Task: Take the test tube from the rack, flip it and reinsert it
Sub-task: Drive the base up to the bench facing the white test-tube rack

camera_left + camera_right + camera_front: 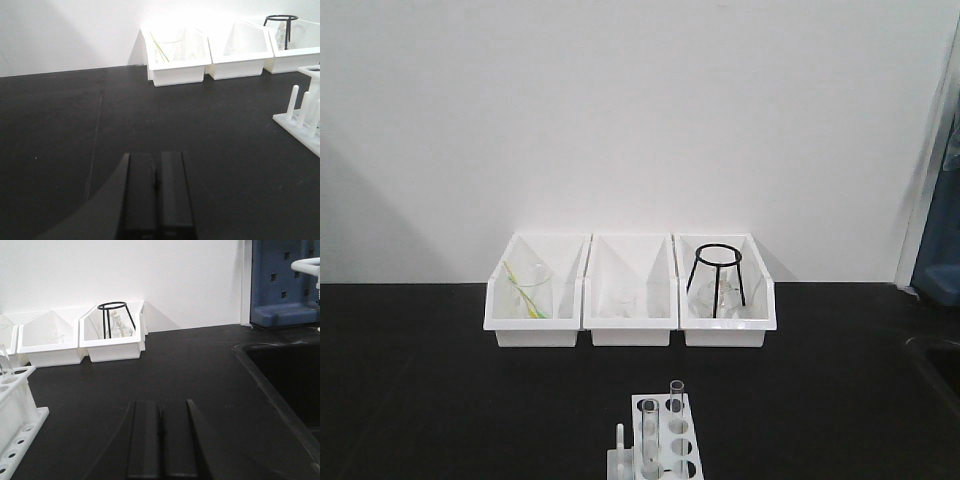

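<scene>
The white rack (665,445) stands on the black table at the front edge of the front view, with pegs on its left side. Two clear test tubes stand upright in it, one (649,435) nearer and one (676,398) behind. In the left wrist view the rack's pegs (303,111) show at the far right. The right wrist view catches the rack (15,412) at the left edge. My left gripper (157,156) is shut and empty, low over the table, left of the rack. My right gripper (161,406) is shut and empty, right of the rack.
Three white bins line the back wall: the left one (537,295) holds a beaker with a yellow-green rod, the middle one (630,295) glassware, the right one (726,293) a black wire tripod. A dark sink (287,380) lies at the right, with blue panel (285,280) behind.
</scene>
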You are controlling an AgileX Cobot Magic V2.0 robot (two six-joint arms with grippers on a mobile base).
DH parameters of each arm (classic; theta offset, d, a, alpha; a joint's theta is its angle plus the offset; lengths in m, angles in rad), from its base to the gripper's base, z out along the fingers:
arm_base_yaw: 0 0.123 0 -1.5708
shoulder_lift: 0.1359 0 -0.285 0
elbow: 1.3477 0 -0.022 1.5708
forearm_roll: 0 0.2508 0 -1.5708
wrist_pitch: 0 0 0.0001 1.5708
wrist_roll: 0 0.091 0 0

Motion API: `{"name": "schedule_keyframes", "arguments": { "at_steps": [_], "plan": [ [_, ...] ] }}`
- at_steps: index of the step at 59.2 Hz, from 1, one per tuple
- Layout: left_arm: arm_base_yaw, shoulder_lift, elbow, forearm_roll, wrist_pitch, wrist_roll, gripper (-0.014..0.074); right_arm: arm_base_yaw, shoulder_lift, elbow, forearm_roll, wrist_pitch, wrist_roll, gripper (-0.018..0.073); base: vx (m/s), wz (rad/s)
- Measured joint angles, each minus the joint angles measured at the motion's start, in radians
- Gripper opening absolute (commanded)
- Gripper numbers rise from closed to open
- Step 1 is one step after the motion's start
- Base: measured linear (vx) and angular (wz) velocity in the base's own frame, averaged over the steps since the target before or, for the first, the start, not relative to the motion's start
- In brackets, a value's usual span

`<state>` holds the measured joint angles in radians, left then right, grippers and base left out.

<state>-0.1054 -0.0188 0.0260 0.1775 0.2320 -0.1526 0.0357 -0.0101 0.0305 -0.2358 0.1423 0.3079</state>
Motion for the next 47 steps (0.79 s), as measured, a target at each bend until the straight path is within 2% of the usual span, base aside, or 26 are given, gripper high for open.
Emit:
{"name": "schedule_keyframes", "arguments": {
  "at_steps": [7,14,18,24,30,37,47],
  "plan": [
    [0.000,0.000,0.000,0.000,0.000,0.000,-0.0006,0.000,0.000,0.000,0.000,-0.003,0.000,-0.0011,0.00,0.00],
    [0.000,0.000,0.000,0.000,0.000,0.000,-0.0006,0.000,0.000,-0.009,0.033,-0.085,0.035,-0.0011,0.00,0.00],
    [0.000,0.000,0.000,0.000,0.000,0.000,-0.0006,0.000,0.000,-0.067,0.036,-0.116,0.040,-0.0011,0.00,0.00],
    [0.000,0.000,0.000,0.000,0.000,0.000,-0.0006,0.000,0.047,-0.270,-0.001,-0.158,0.014,-0.0011,0.00,0.01],
    [0.000,0.000,0.000,0.000,0.000,0.000,-0.0006,0.000,0.215,-0.499,-0.056,-0.196,-0.017,-0.0011,0.00,0.00],
    [0.000,0.000,0.000,0.000,0.000,0.000,-0.0006,0.000,0.483,-0.698,-0.068,-0.215,-0.022,-0.0011,0.00,-0.01],
    [0.000,0.000,0.000,0.000,0.000,0.000,-0.0006,0.000,0.750,-0.829,-0.070,-0.199,-0.022,-0.0008,0.00,0.00]
  ]
}}
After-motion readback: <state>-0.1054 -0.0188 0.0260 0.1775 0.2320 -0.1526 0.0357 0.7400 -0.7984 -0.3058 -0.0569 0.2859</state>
